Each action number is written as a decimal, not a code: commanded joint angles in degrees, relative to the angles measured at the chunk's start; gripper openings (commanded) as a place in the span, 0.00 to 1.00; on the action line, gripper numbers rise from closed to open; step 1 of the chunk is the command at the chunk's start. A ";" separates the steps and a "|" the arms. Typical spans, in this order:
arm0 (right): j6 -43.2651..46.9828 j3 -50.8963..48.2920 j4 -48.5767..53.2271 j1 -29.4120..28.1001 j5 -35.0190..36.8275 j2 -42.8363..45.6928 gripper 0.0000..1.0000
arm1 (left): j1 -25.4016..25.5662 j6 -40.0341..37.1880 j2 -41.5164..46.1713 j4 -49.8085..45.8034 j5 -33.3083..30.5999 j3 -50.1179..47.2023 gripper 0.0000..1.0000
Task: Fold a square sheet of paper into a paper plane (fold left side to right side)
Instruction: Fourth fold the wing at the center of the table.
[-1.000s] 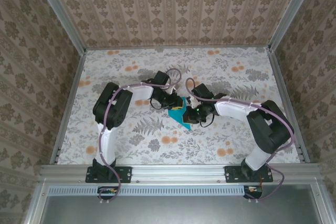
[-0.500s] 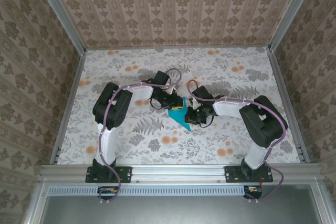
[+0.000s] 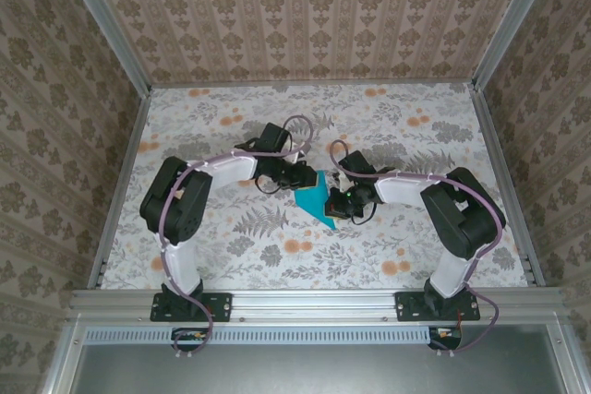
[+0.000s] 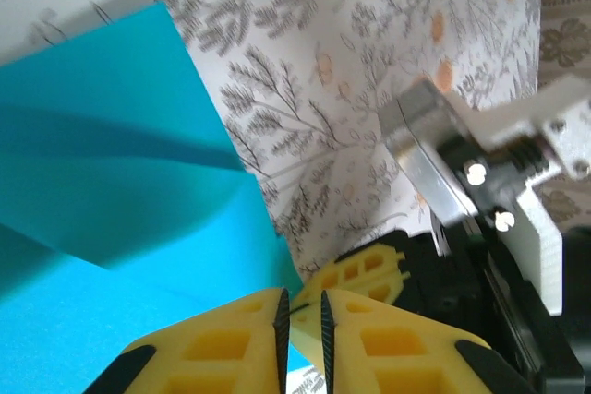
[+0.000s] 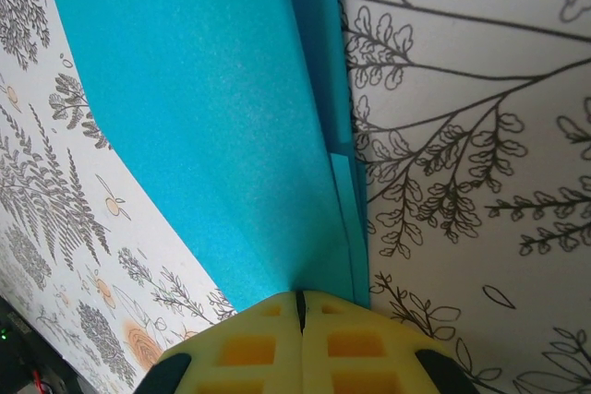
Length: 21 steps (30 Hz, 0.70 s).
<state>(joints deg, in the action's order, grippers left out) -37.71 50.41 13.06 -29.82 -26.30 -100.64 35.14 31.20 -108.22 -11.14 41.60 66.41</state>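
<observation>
Right end effector (image 5: 298, 306): fingers pressed together, tips at the layered edge of the square sheet of paper (image 5: 212, 117), apparently pinning its crease. Left end effector (image 4: 301, 316): narrow gap at the sheet's corner; grip uncertain. Sheet lies mid-counter (image 3: 397, 246), between both.

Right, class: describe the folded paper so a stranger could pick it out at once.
On the floral table, look at the middle, between the left gripper and the right gripper. The folded paper lies there: an angular, creased shape, the only plain turquoise thing among patterned surfaces.
</observation>
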 commanded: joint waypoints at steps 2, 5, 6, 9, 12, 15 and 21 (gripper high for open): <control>1.14 -1.82 8.06 0.12 5.74 -4.15 0.00 | 1.98 -1.47 -0.25 2.89 4.20 -2.93 0.17; 1.22 -1.72 8.28 0.12 5.94 -4.22 0.00 | 2.98 -1.32 -1.51 4.11 5.36 -2.91 0.16; 1.24 -1.70 8.37 0.09 6.00 -4.22 0.00 | 3.18 -1.22 -2.07 4.23 5.50 -2.87 0.16; 1.29 -1.63 8.56 0.04 6.18 -4.47 0.00 | 3.40 -0.95 -3.52 4.25 5.68 -2.59 0.15; 1.36 -1.63 8.73 0.00 6.26 -4.46 0.00 | 3.43 -0.97 -4.68 4.02 5.60 -2.51 0.14; 1.49 -1.39 8.87 0.03 6.22 -4.66 0.00 | 3.41 -1.07 -5.88 3.75 5.00 -2.31 0.13; 2.02 -0.93 10.18 -0.15 6.83 -4.92 0.00 | 3.36 -1.66 -7.64 3.16 3.01 -1.55 0.12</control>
<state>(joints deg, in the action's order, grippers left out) -36.99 51.70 15.09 -29.82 -26.26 -101.32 38.33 31.18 -114.78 -7.25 45.45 63.77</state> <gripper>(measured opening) 0.052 0.126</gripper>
